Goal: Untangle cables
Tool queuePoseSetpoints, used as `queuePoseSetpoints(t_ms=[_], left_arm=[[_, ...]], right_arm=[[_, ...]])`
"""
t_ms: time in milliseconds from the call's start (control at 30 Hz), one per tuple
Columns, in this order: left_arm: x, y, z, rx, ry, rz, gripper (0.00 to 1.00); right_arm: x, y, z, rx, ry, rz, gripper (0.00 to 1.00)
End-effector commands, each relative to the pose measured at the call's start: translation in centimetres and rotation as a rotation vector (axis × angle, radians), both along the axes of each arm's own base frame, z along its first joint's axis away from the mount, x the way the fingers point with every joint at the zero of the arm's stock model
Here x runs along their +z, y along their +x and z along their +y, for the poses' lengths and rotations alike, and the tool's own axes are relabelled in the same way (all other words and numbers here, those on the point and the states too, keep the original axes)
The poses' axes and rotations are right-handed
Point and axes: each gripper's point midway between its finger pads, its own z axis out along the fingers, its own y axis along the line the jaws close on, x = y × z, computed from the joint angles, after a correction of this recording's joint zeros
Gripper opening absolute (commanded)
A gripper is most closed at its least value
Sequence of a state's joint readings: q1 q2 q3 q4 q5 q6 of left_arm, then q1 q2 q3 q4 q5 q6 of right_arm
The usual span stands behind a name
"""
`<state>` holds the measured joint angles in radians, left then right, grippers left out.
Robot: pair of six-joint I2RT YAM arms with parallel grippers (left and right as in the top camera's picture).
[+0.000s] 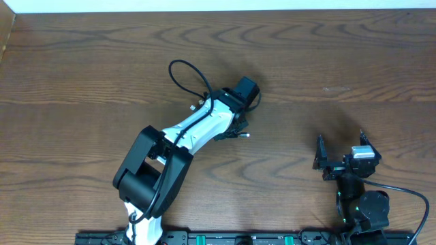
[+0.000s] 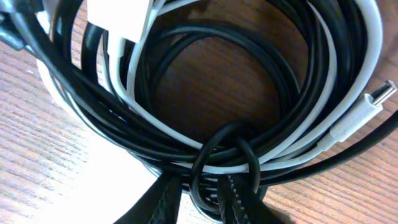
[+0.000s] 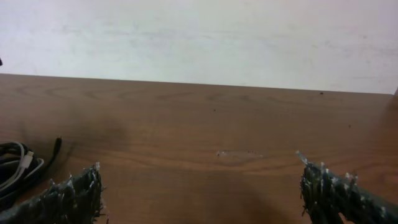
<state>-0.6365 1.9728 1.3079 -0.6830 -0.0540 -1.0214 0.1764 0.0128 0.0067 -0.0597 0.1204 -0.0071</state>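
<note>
Seen from overhead: a wood-grain table under two arms. Reaching from the near edge to mid-table, the white-and-black left arm, with the left gripper down on the cables. Parked well apart at the near right, the right gripper, fingers spread wide above bare wood, holding nothing. Coiled together in one bundle at mid-table, beneath the left wrist: the black cable in several loops, the white cable threaded among them. One black loop cinched round the bundle and running down between the left fingers, which are set close on either side of it; cannot tell whether pinching it or merely straddling. At the coil's right edge, the white cable's small metal plug, lying over the wood.
</note>
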Motion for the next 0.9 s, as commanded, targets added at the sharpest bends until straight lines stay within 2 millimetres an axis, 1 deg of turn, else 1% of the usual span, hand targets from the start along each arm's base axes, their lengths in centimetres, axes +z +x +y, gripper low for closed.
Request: queuePoseSetpoints(t_ms=[0,200,233,267,433,533,667,733,767,867], left_arm=[[-2.74,-1.99,-0.02,-0.001,-0.009,0.094,0.26],[-2.73,-1.94,-0.13,-0.002,-0.014,0.093,0.26],[-2.72,-1.90,-0.16,-0.002,-0.015,0.091,0.31],[-2.71,-1.76,-0.26,-0.002,-0.019,0.085,0.33],[-2.70,-1.55,-0.39,-0.002,-0.024,0.077,0.35],[-2.69,-1.49,-0.38,-0.002,-0.023,0.074,0.46],[-2.69,-1.48,-0.39,-0.002,-0.024,0.074,0.48],[-2.69,-1.48,-0.39,-0.002,-0.024,0.074,0.52],[-2.69,-1.48,-0.39,-0.002,-0.024,0.074,0.57],[-2.68,-1.47,-0.39,-0.002,-0.023,0.073,0.64]], right_arm=[[-0.11,-0.03,0.20,0.007,0.013,0.004,0.99],[-0.11,-0.03,0.20,0.007,0.013,0.004,0.99],[-0.11,-0.03,0.20,0.007,0.013,0.004,0.99],[-0.11,-0.03,0.20,0.007,0.013,0.004,0.99],[-0.11,-0.03,0.20,0.007,0.013,0.004,0.99],[-0.11,-0.03,0.20,0.007,0.013,0.004,0.99],[-0.11,-0.03,0.20,0.007,0.013,0.004,0.99],[-0.11,-0.03,0.20,0.007,0.013,0.004,0.99],[-0.11,-0.03,0.20,0.007,0.013,0.004,0.99],[-0.11,-0.03,0.20,0.007,0.013,0.004,0.99]])
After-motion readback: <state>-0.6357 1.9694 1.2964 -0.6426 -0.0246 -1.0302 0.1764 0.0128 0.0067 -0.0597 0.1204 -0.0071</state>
